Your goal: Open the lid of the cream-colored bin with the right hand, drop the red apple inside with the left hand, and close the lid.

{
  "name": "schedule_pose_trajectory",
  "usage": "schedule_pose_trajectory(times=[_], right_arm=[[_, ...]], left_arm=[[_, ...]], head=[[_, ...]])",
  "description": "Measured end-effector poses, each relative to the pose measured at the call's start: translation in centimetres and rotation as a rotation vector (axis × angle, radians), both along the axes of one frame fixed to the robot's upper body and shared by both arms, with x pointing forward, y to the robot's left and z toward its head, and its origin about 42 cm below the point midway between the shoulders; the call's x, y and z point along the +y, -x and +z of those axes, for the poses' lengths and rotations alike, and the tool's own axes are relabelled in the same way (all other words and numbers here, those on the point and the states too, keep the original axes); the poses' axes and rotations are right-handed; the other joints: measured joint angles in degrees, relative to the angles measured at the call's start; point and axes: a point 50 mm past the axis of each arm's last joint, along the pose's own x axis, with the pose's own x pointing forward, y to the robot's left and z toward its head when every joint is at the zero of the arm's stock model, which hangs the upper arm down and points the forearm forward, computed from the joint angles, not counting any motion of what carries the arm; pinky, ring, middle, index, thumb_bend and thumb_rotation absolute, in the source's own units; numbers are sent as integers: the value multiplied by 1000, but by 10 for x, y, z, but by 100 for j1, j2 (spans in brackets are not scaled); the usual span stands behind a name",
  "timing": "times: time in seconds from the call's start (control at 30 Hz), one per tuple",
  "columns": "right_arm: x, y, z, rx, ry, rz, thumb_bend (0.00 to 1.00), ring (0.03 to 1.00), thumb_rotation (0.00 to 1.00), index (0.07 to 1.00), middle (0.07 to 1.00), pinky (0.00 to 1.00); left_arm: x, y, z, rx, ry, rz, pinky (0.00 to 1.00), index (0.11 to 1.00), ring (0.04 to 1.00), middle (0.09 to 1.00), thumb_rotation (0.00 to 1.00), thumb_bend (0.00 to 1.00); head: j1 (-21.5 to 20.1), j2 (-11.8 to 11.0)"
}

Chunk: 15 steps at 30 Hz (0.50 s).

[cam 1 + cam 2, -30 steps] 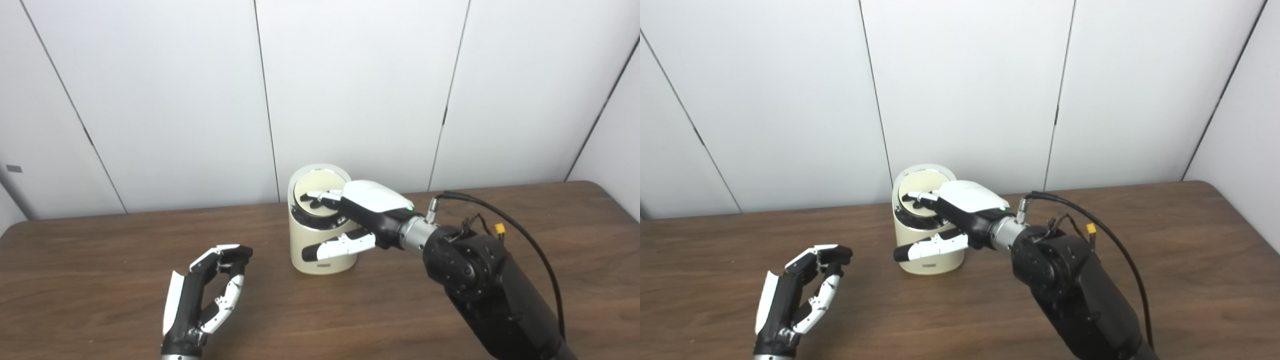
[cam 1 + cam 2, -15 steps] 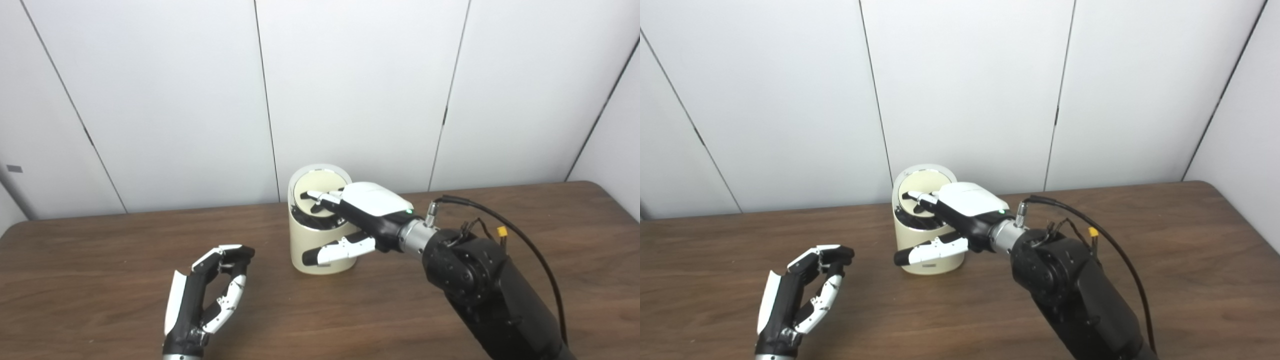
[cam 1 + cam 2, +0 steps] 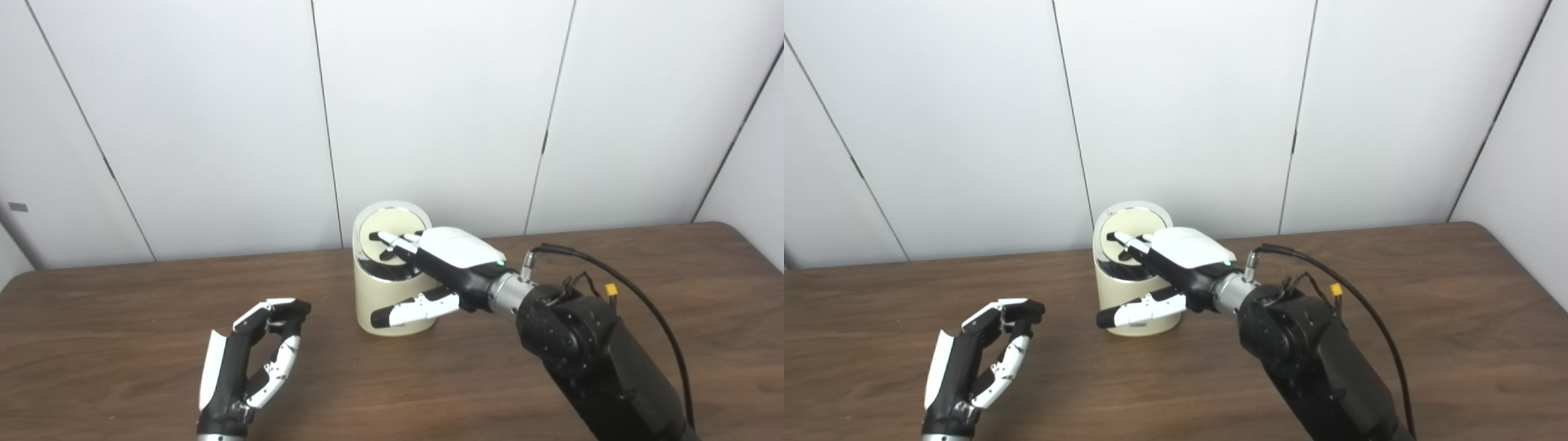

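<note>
Cream-colored cylindrical bin [image 3: 392, 300] sits near the back middle of our dark wood-grain table [image 3: 122, 318], its round lid [image 3: 394, 231] shut with a shiny dark rim below. Our right hand [image 3: 441, 269] has fingers spread on the lid face, thumb lying across the bin's front, gripping nothing. Our left hand [image 3: 251, 361] hovers near the front left, fingers loosely curled, empty. We see no apple.
</note>
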Motion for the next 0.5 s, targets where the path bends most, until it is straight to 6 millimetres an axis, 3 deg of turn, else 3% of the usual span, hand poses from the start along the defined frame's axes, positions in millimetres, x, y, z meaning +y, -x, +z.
schedule_pose_trajectory(times=[0.5], right_arm=[[0, -1, -4, -25, -15, -8, 873, 930, 959, 1000, 851, 1000]], left_arm=[[0, 0, 0, 10, -3, 3, 529, 634, 629, 648, 447, 212]], head=[[-17, -44]])
